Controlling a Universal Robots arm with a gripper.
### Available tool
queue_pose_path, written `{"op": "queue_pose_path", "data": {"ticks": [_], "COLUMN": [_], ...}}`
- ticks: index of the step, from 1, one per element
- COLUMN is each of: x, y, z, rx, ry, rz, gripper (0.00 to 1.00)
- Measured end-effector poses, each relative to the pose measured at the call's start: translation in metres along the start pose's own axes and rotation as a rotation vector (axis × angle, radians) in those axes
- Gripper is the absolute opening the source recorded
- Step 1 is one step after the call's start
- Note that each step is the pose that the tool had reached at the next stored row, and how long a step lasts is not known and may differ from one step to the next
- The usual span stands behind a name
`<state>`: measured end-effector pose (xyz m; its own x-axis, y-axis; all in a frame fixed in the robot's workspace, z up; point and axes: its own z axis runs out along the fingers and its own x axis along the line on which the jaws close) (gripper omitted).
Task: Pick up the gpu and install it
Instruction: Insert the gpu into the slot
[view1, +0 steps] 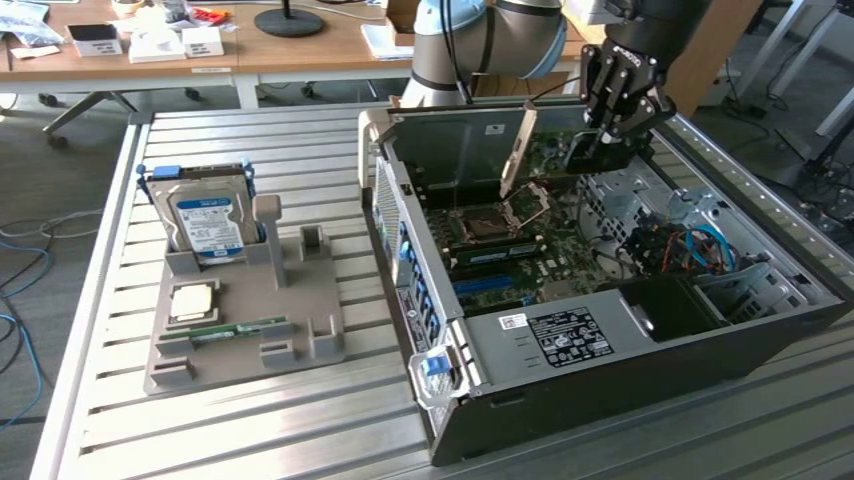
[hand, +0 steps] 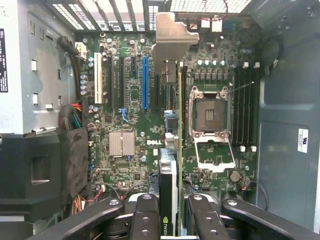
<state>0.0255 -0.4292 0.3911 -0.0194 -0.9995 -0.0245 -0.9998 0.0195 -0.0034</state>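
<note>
My gripper (view1: 617, 112) is shut on the gpu (view1: 594, 155) and holds it on edge inside the open computer case (view1: 627, 400). The card's silver end bracket (view1: 518, 150) points toward the case's rear wall. In the wrist view the gpu (hand: 169, 175) appears edge-on between my fingers (hand: 145, 217), its bracket (hand: 172, 37) near the rear slot openings. It hangs over the motherboard (hand: 125, 115), between the blue slot (hand: 145, 82) and the empty CPU socket (hand: 210, 115). Whether its edge touches a slot I cannot tell.
On the exterior view's left a grey holder (view1: 240, 330) carries a hard drive (view1: 207, 215), a CPU chip (view1: 194, 300) and a RAM stick (view1: 240, 330). Inside the case are a black drive cage (hand: 45, 170), cable bundles (view1: 694, 250) and the metal case walls (view1: 461, 140).
</note>
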Motion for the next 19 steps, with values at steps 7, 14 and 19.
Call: {"op": "queue_pose_path", "data": {"ticks": [7, 14, 19], "x": [0.000, 0.000, 0.000], "y": [0.0000, 0.0000, 0.0001], "z": [0.0041, 0.0092, 0.0112], "rx": [0.0000, 0.0000, 0.0000], "ry": [-0.0002, -0.0001, -0.0002], "rz": [0.000, 0.000, 0.000], "gripper": [0.27, 0.27, 0.27]}}
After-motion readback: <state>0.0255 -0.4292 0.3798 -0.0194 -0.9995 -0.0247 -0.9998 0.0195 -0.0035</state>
